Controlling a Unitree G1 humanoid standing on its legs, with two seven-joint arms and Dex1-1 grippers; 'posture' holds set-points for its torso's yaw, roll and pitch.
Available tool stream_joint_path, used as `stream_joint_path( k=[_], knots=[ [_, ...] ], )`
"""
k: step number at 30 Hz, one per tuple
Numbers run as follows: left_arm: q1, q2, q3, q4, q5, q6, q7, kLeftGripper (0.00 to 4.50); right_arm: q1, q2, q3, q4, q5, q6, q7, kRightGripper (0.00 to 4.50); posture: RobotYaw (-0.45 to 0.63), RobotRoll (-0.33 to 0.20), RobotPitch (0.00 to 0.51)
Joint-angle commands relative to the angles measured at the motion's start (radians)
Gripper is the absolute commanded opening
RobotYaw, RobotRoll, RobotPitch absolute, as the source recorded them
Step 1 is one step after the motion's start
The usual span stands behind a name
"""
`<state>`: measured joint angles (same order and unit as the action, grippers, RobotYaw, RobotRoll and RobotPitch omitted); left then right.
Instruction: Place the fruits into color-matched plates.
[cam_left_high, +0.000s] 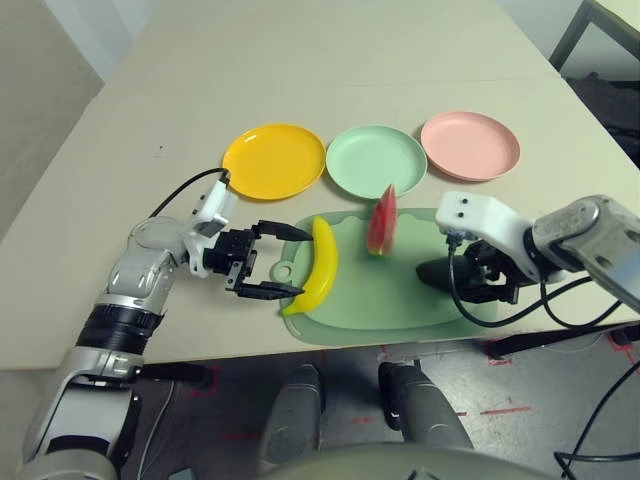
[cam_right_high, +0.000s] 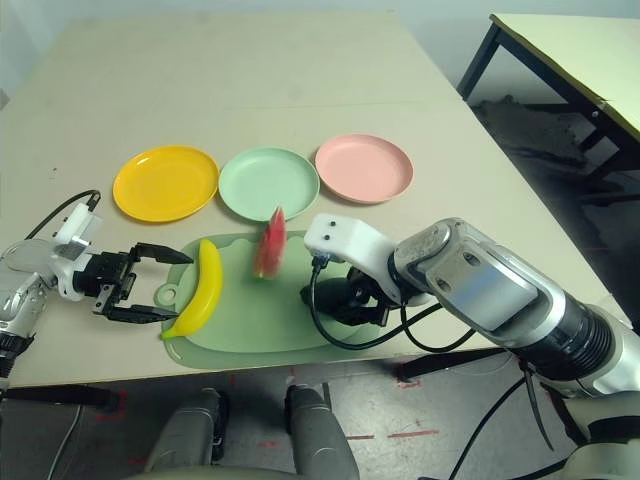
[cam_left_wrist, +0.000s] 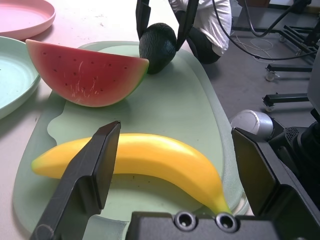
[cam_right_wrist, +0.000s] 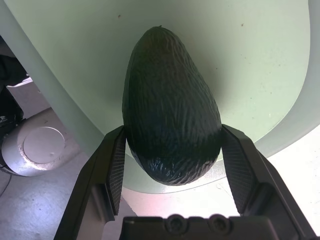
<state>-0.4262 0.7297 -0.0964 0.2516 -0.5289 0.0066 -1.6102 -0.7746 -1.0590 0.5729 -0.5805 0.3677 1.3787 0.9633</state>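
Note:
A yellow banana, a red watermelon wedge and a dark green avocado lie on a pale green cutting mat. My left gripper is open at the mat's left edge, its fingers spread just short of the banana without touching it. My right gripper is low over the mat's right part, its two fingers pressed against the sides of the avocado. Beyond the mat stand three empty plates in a row: yellow, mint green and pink.
The mat lies close to the table's front edge. The watermelon wedge stands on the mat's far side, just in front of the green plate. Black cables loop from my right wrist over the mat's corner. A second table stands at the far right.

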Motion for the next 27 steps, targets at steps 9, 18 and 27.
stream_joint_path(
  k=[9,18,27],
  knots=[
    [0.001,-0.003,-0.004,0.003,0.014,-0.008,-0.004,4.5,0.01,-0.014,-0.004,-0.004,0.022,-0.011,-0.002,3.11,0.0,0.0,0.17],
    [-0.005,-0.018,0.023,0.025,0.008,-0.004,0.0,4.5,-0.111,0.012,-0.024,0.077,0.023,-0.023,0.027,3.11,0.0,0.0,0.166],
    [-0.039,-0.061,0.087,0.019,0.006,0.091,0.131,4.5,-0.314,0.145,0.004,0.394,-0.075,-0.166,0.008,3.11,0.0,0.0,0.166]
  ],
)
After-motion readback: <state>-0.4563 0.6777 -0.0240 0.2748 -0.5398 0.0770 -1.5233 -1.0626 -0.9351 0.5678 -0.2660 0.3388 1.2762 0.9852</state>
